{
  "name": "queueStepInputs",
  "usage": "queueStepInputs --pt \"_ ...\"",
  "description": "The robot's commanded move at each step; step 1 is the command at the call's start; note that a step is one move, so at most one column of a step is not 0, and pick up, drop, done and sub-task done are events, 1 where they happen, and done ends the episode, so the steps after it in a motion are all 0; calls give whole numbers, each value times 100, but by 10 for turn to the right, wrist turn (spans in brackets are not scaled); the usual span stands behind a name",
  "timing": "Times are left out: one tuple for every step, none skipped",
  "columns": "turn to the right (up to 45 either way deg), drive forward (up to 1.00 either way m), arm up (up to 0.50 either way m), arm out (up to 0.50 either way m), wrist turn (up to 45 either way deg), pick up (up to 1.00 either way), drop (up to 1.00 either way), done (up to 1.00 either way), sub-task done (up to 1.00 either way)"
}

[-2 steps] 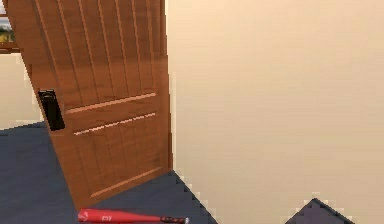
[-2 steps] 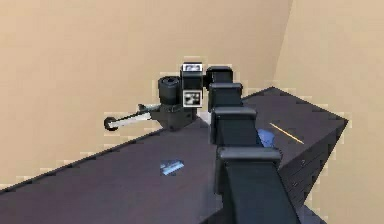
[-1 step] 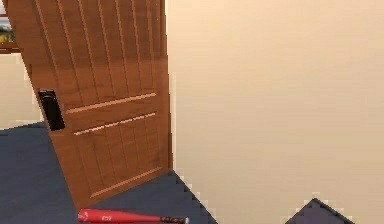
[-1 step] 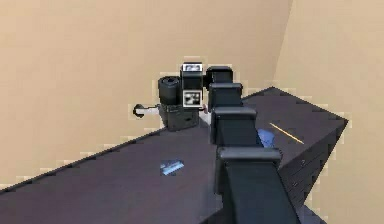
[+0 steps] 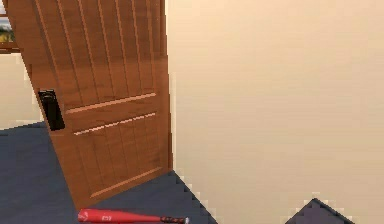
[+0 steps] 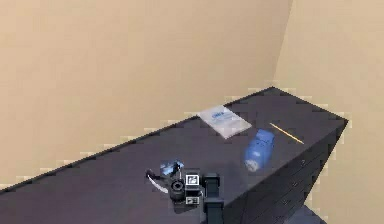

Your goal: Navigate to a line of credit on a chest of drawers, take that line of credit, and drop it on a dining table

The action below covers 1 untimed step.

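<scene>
In the arm side view a long dark chest of drawers [image 6: 130,175] runs along the beige wall. My gripper [image 6: 162,181] reaches over its top, left of the arm's two white marker squares [image 6: 190,183]. A small pale blue and white thing [image 6: 168,169] lies on the top right at the fingers, too small to name. I cannot tell whether the gripper holds anything. Farther right a flat white and blue thing [image 6: 222,120] lies near the wall.
A blue bottle-like object [image 6: 260,150] lies on the chest's top, with a thin yellow pencil [image 6: 287,132] beyond it. In the forward view a wooden door [image 5: 100,90] with a black handle [image 5: 50,108] stands ajar. A red bat [image 5: 130,217] lies on the dark blue floor.
</scene>
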Motion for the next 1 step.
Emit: queueStepInputs --pt "0 0 0 0 0 100 0 0 0"
